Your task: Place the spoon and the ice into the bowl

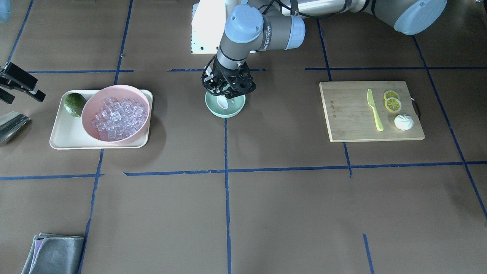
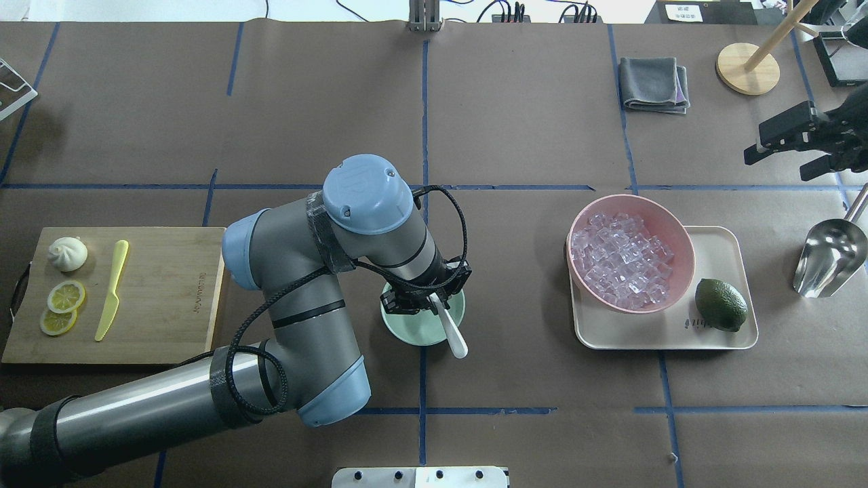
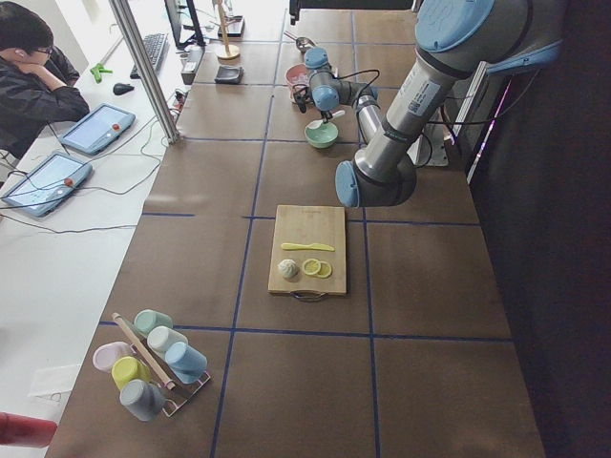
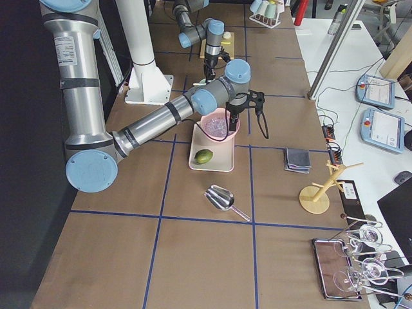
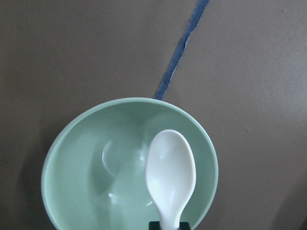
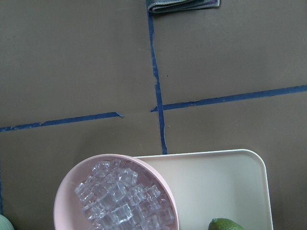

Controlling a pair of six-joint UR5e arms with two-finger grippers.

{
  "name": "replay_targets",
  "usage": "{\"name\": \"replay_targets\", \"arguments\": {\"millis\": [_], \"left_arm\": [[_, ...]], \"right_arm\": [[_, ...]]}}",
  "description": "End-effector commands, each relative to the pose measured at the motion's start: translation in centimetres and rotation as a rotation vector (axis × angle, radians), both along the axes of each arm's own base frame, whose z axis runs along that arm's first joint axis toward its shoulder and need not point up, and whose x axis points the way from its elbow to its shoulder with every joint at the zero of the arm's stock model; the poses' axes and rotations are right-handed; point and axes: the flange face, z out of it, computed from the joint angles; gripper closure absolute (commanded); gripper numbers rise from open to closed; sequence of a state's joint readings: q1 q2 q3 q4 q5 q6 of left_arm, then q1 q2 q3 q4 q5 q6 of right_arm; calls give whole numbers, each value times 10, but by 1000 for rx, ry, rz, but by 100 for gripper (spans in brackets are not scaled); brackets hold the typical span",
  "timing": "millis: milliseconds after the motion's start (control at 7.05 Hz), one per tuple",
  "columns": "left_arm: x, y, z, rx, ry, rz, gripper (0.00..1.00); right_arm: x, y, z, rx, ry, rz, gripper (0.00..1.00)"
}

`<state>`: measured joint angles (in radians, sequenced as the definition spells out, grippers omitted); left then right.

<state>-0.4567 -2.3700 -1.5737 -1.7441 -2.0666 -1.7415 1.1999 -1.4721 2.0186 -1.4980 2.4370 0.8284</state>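
the left claw [image 2: 426,298] hangs right over the bowl [image 1: 236,109], pinching the spoon [image 2: 453,333] by its handle. the oval scoop dips into the bowl's smooth, pale mint hollow, and the handle end tilts out past the rim on the robot's side. the spoon is glossy white plastic.

the ice [image 1: 116,118], a heap of small glassy cubes, fills a round pink bowl [image 1: 88,104]. that bowl stands on a cream tray [image 1: 62,139] with rounded corners, well apart from the mint bowl. a pebbly dark green fruit [image 1: 74,104] lies on the tray just beside the pink bowl.

the right claw [image 2: 780,159] hovers out past the tray, black fingers spread with nothing between them, and a shiny metal scoop [image 2: 831,254] lies near it.

a wooden board [image 2: 169,318] carries a yellow-green knife [image 2: 112,288], two lemon slices [image 2: 66,296] and a white bun [image 2: 68,253] (the board's engraved mark and the tray's small print are too small to read).
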Motion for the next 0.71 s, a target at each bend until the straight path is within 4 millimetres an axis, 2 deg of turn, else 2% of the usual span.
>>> {"name": "replay_targets", "arguments": {"millis": [0, 142, 284, 568], "left_arm": [[-12, 5, 17, -4, -10, 0, 0], [-34, 13, 24, -10, -2, 8, 0], [-63, -1, 17, -42, -14, 17, 0], [-103, -22, 15, 10, -42, 38, 0]], "right_arm": [[-7, -1, -6, -4, 2, 6, 1], [-15, -1, -13, -1, 1, 5, 1], [-31, -2, -21, -7, 12, 13, 1], [-67, 4, -28, 10, 45, 9, 1]]}}
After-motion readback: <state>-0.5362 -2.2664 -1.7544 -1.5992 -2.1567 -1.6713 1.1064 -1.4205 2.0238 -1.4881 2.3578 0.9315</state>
